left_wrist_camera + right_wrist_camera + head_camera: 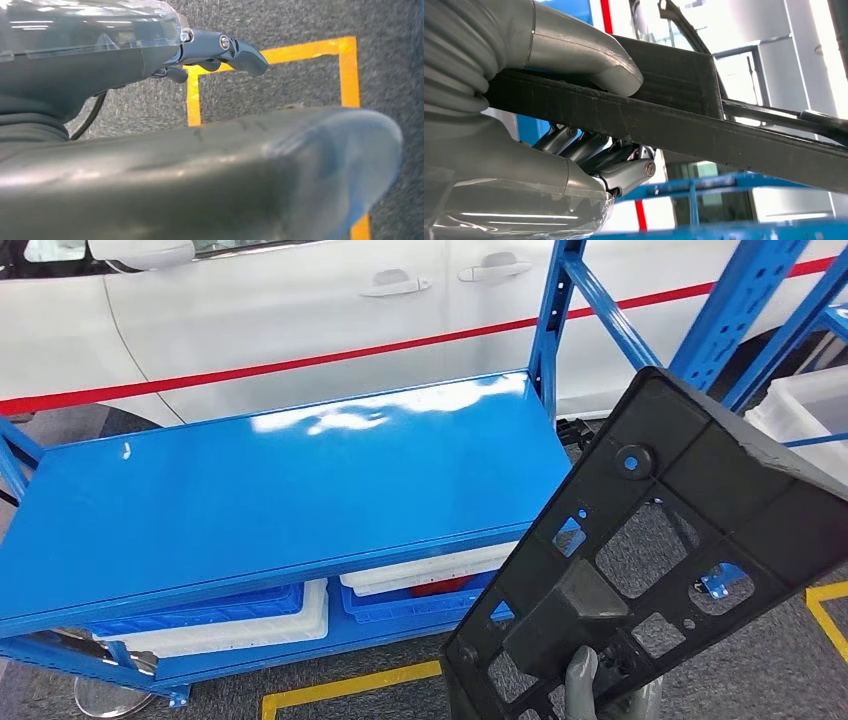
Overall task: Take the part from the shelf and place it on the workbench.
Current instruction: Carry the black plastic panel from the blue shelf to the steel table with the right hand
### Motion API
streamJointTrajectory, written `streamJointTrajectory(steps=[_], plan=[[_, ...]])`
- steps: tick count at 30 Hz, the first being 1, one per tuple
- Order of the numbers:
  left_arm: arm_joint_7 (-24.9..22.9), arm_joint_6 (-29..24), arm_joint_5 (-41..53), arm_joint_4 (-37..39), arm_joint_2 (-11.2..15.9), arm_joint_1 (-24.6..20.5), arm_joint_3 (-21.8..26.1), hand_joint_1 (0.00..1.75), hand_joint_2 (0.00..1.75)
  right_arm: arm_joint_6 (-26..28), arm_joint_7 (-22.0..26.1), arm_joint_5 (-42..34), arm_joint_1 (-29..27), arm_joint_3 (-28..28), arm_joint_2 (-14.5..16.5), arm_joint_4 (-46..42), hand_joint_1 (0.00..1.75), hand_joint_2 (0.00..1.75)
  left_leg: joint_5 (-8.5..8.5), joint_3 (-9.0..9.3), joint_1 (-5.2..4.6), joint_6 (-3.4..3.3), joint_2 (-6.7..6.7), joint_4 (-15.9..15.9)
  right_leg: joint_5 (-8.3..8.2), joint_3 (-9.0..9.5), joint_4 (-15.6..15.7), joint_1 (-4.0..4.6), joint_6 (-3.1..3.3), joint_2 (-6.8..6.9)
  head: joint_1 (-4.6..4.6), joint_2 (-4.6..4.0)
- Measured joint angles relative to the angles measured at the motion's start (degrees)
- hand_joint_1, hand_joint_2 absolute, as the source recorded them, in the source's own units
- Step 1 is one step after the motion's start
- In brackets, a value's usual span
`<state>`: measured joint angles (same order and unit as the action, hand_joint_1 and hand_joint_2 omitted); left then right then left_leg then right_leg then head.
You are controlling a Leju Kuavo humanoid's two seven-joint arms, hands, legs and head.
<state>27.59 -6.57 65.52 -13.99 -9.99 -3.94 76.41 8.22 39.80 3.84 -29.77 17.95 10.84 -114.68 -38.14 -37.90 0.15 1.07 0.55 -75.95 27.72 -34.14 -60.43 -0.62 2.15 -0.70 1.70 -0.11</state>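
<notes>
My right hand (574, 125) clamped the black part (655, 560) at lower right of the head view, blue shelf (280, 490) centre-left, left hand (220, 52) curled, holding nothing.

Blue metal shelf (300, 490) stood on grey carpeted floor (770, 670) with yellow tape lines (350, 687); top deck bare, lower level held blue and white bins (250, 615).
</notes>
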Motion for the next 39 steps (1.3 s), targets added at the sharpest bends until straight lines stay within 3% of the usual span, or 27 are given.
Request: streamJointTrajectory(steps=[5, 7, 9, 11, 13, 15, 16, 17, 19, 20, 22, 23, 25, 26, 27, 29, 30, 31, 32, 33, 35, 37, 38, 39], plan=[[0.0, 0.0, 0.0, 0.0, 0.0, 0.0, 0.0, 0.0, 0.0, 0.0, 0.0, 0.0, 0.0, 0.0, 0.0, 0.0, 1.75, 1.75, 0.21, 0.18, -0.01, -0.12, -0.01, -0.2, -0.18, -0.23, 0.0, 0.07, 0.01, -0.24, 0.0, 0.0], [0.0, 0.0, 0.1, 0.0, 0.0, 0.0, 0.0, 0.0, 0.0, 0.0, 0.0, 0.0, 0.0, 0.0, 0.0, 0.0, 1.75, 1.75, 1.33, 1.21, -0.07, -0.46, -0.05, 0.7, -0.56, -0.67, 0.0, 0.25, 0.04, -0.77, 0.0, 0.0], [0.0, 0.1, 0.4, 0.0, 0.1, -0.1, -0.1, 0.0, 0.0, -0.1, 0.0, 0.0, -0.1, -0.2, 0.2, 0.0, 1.75, 1.75, 4.46, 7.08, -0.65, -2.3, -2.0, 9.6, -1.85, -1.65, 0.1, 0.5, -0.06, -2.47, -0.07, 0.0], [0.0, 0.2, 0.5, 0.0, 0.2, -0.4, -0.1, 0.0, 0.0, -0.1, 0.0, -0.1, -0.3, -0.5, 0.7, -0.1, 1.75, 1.75, 8.62, 12.44, -1.11, -4.02, -2.85, 20.5, -2.6, -2.97, 0.2, 0.45, -1.06, -3.4, -0.34, 0.0], [-0.1, 0.2, 0.5, -0.1, 0.2, -0.5, -0.2, 0.0, 0.0, -0.2, 0.1, -0.1, -0.5, -0.7, 0.9, -0.2, 1.75, 1.75, 11.08, 12.16, -1.01, -4.1, -0.99, 23.5, 0.97, -4.43, -3.0, 0.16, -2.27, -1.74, -0.59, 0.0], [-0.1, 0.2, 0.6, -0.1, 0.2, -0.3, -0.4, 0.0, 0.0, -0.3, 0.0, -0.2, -0.5, -0.8, 0.9, -0.2, 1.75, 1.75, 11.8, 10.66, -0.93, -3.78, 0.82, 23.1, 5.47, -5.72, -9.6, -0.35, -3.05, -0.08, -0.64, 0.0], [-0.1, 0.3, 0.6, -0.1, 0.2, -0.3, -0.4, 0.0, 0.0, -0.4, 0.0, -0.2, -0.5, -0.9, 0.9, -0.2, 1.75, 1.75, 12.02, 9.83, -0.86, -3.54, 1.76, 22.6, 5.74, -5.84, -12.1, -0.73, -3.5, 0.25, -0.65, 0.0], [-0.1, 0.3, 0.7, -0.1, 0.2, -0.3, -0.5, 0.0, 0.0, -0.5, 0.0, -0.2, -0.6, -1.0, 0.9, -0.2, 1.75, 1.75, 12.19, 8.89, -0.74, -3.33, 2.72, 21.9, 4.71, -5.32, -13.3, -1.12, -3.99, 0.49, -0.64, 0.0], [-0.2, 0.3, 0.8, -0.1, 0.2, -0.5, -0.6, 0.0, 0.0, -0.9, 0.0, -0.2, -0.6, -1.2, 0.9, -0.2, 1.75, 1.75, 12.27, 7.01, -0.38, -2.74, 4.36, 20.1, 1.48, -1.62, -10.1, -1.9, -5.09, 1.64, -0.64, 0.0], [-0.2, 0.3, 0.8, -0.1, 0.4, -0.5, -0.6, 0.0, 0.0, -1.0, 0.0, -0.2, -0.6, -1.3, 0.9, -0.2, 1.75, 1.75, 12.15, 6.01, -0.32, -2.32, 4.96, 19.0, 1.36, 1.1, -6.7, -2.02, -5.66, 3.08, -0.78, 0.0], [-0.2, 0.3, 0.8, -0.2, 0.5, -0.6, -0.7, 0.0, 0.0, -1.0, 0.0, -0.2, -0.5, -1.4, 0.9, -0.2, 1.75, 1.75, 11.84, 4.83, -0.45, -1.46, 5.94, 17.0, 3.08, 4.65, -1.4, -1.9, -5.1, 5.22, -0.86, 0.0], [-0.2, 0.3, 0.8, -0.2, 0.5, -0.6, -0.8, 0.0, 0.0, -1.0, 0.0, -0.2, -0.6, -1.5, 1.0, -0.2, 1.75, 1.75, 11.85, 4.58, -0.48, -1.16, 6.38, 16.5, 3.93, 4.99, -0.4, -1.64, -4.35, 5.52, -0.83, 0.0], [-0.2, 0.3, 0.8, -0.1, 0.5, -0.6, -1.0, 0.0, 0.0, -1.0, 0.0, -0.3, -0.7, -1.6, 1.1, -0.2, 1.75, 1.75, 12.0, 4.5, -0.22, -0.49, 6.8, 16.0, 3.53, 4.0, -0.3, -1.44, -2.57, 4.53, -0.55, 0.0], [-0.2, 0.3, 0.9, -0.1, 0.5, -0.5, -1.0, 0.0, 0.0, -1.1, 0.0, -0.3, -0.8, -1.7, 1.2, -0.2, 1.75, 1.75, 11.09, 4.15, 0.03, -0.08, 5.78, 15.4, 2.95, 3.33, -0.4, -1.3, -1.94, 3.96, -0.53, 0.0], [-0.2, 0.4, 0.9, -0.1, 0.5, -0.4, -1.0, 0.0, 0.0, -1.1, 0.0, -0.3, -0.8, -1.7, 1.3, -0.2, 1.75, 1.75, 9.13, 3.6, 0.22, 0.28, 4.23, 14.0, 2.28, 2.54, -0.3, -1.21, -1.36, 3.37, -0.52, 0.0], [-0.2, 0.4, 1.0, -0.1, 0.5, -0.1, -1.0, 0.0, 0.0, -1.1, 0.0, -0.3, -0.9, -1.8, 1.5, -0.2, 1.75, 1.75, 3.15, 2.03, 0.38, 0.42, 0.9, 8.2, 0.82, 0.72, -0.3, -0.94, -0.65, 1.89, -0.49, 0.0], [-0.2, 0.4, 1.1, -0.1, 0.5, -0.1, -1.1, 0.0, 0.0, -1.1, 0.0, -0.3, -0.9, -1.9, 1.6, -0.2, 1.75, 1.75, 0.81, 1.39, 0.36, 0.21, 0.23, 4.7, 0.11, -0.18, -0.4, -0.71, -0.47, 1.07, -0.49, 0.0], [-0.2, 0.5, 1.1, -0.1, 0.5, -0.1, -1.1, 0.0, 0.0, -1.1, 0.0, -0.3, -1.0, -1.9, 1.6, -0.2, 1.75, 1.75, -0.23, 1.31, 0.31, -0.13, -0.03, 2.1, -0.61, -1.08, -0.4, -0.44, -0.37, 0.21, -0.5, 0.0], [-0.2, 0.5, 1.2, -0.1, 0.5, -0.1, -1.1, 0.0, 0.0, -1.1, 0.0, -0.3, -1.1, -2.0, 1.6, -0.2, 1.75, 1.75, 0.04, 1.98, 0.2, -0.54, -0.13, 1.2, -1.27, -1.88, -0.4, -0.21, -0.32, -0.62, -0.5, 0.0], [-0.2, 0.5, 1.2, -0.1, 0.5, -0.2, -1.1, 0.0, 0.0, -1.1, 0.0, -0.3, -1.1, -2.0, 1.6, -0.2, 1.75, 1.75, 1.43, 3.6, 0.01, -1.03, -0.31, 2.4, -1.9, -2.58, -0.4, -0.02, -0.32, -1.45, -0.5, 0.0], [-0.2, 0.5, 1.3, -0.1, 0.6, -0.3, -1.2, 0.0, 0.0, -1.1, 0.0, -0.3, -1.2, -2.2, 1.7, -0.2, 1.75, 1.75, 4.49, 9.02, -0.6, -2.41, -2.19, 9.7, -3.1, -3.66, -0.4, 0.16, -0.44, -2.97, -0.52, 0.0], [-0.2, 0.5, 1.4, -0.2, 0.7, -0.5, -1.2, 0.0, 0.0, -1.3, 0.0, -0.3, -1.2, -2.3, 1.8, -0.2, 1.75, 1.75, 5.12, 13.66, -1.05, -3.34, -4.68, 17.5, -4.25, -4.26, -0.2, 0.12, -0.82, -4.27, -0.55, 0.0], [-0.1, 0.5, 1.4, -0.2, 0.8, -0.5, -1.3, 0.0, 0.0, -1.4, 0.0, -0.3, -1.2, -2.3, 1.9, -0.2, 1.75, 1.75, 4.86, 14.7, -1.2, -3.5, -5.26, 19.6, -4.81, -4.41, 0.0, 0.0, -1.14, -4.84, -0.54, 0.0], [-0.1, 0.5, 1.4, -0.2, 0.7, -0.6, -1.3, 0.0, 0.0, -1.5, 0.0, -0.3, -1.3, -2.4, 1.9, -0.2, 1.75, 1.75, 5.01, 14.93, -1.26, -3.37, -4.89, 20.5, -5.44, -4.44, 0.4, -0.08, -1.53, -5.5, -0.51, 0.0]])
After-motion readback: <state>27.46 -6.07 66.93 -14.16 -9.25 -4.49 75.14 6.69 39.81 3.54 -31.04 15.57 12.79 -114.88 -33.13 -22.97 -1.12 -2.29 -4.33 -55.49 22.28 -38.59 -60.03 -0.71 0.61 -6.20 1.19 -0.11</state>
